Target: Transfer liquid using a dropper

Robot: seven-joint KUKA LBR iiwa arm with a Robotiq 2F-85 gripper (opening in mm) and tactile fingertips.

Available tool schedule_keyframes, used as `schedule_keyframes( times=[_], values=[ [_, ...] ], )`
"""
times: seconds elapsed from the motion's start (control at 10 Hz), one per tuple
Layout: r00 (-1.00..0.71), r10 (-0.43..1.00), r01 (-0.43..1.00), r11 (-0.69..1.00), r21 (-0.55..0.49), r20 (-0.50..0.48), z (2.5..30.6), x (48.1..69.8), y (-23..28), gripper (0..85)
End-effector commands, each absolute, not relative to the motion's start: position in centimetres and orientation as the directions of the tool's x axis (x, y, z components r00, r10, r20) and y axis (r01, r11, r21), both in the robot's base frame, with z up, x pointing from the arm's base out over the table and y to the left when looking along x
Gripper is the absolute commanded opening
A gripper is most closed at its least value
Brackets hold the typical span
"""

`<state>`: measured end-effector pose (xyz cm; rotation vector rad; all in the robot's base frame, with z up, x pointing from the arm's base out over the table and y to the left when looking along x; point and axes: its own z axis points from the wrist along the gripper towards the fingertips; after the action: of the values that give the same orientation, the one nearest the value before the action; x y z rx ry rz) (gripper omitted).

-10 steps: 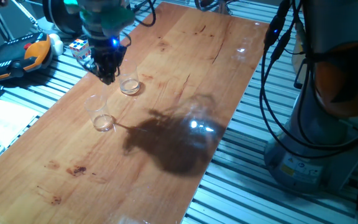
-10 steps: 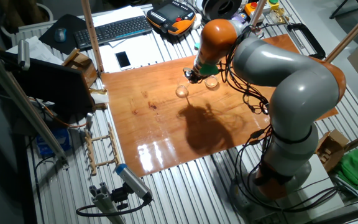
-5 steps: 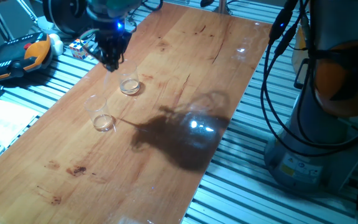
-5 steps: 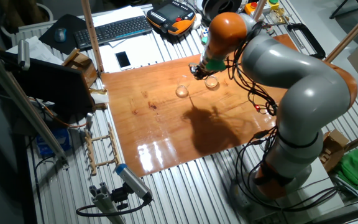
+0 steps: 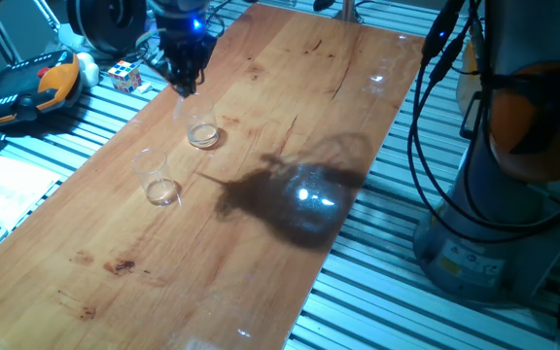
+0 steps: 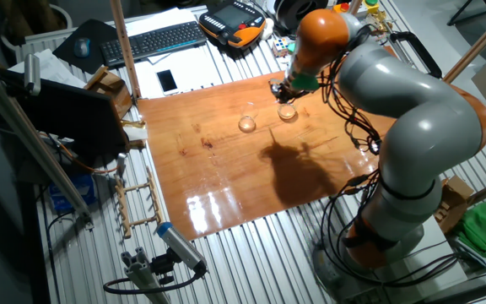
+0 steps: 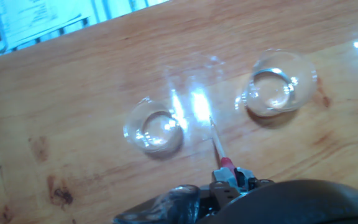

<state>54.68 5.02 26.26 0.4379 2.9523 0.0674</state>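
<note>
Two small clear cups stand on the wooden table (image 5: 290, 87): one cup (image 5: 202, 133) just below my gripper, the other cup (image 5: 159, 181) nearer the front left. In the hand view they are the left cup (image 7: 154, 127) and the right cup (image 7: 277, 87). The liquid (image 7: 159, 133) shows only as a faint glint in their bottoms. My gripper (image 5: 185, 87) (image 6: 278, 87) (image 7: 230, 182) hangs above the table behind the cups, shut on the dropper (image 7: 219, 147). The dropper's dark red end sits at the fingers, and its thin clear tip points down between the cups, inside neither.
A Rubik's cube (image 5: 124, 75) and an orange-black pendant (image 5: 29, 86) lie off the table's left edge. A keyboard (image 6: 154, 40) and a phone (image 6: 167, 80) sit off the same edge. Black cables (image 5: 436, 87) and the robot base (image 5: 513, 194) stand on the right.
My gripper, with the dropper in it, has risen and moved back from beside the front-left cup to a spot behind the other cup. The cups have not moved.
</note>
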Motion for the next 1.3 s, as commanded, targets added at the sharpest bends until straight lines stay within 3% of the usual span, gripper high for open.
schedule_keyframes(
  times=[0.0, 1.2],
  values=[
    [-0.944, 0.295, 0.289, 0.955, 0.061, -0.151, 26.3, 54.7, 4.5, 1.0],
    [-0.932, 0.352, 0.352, 0.936, 0.012, -0.092, 25.8, 54.5, 3.2, 1.0]
  ],
)
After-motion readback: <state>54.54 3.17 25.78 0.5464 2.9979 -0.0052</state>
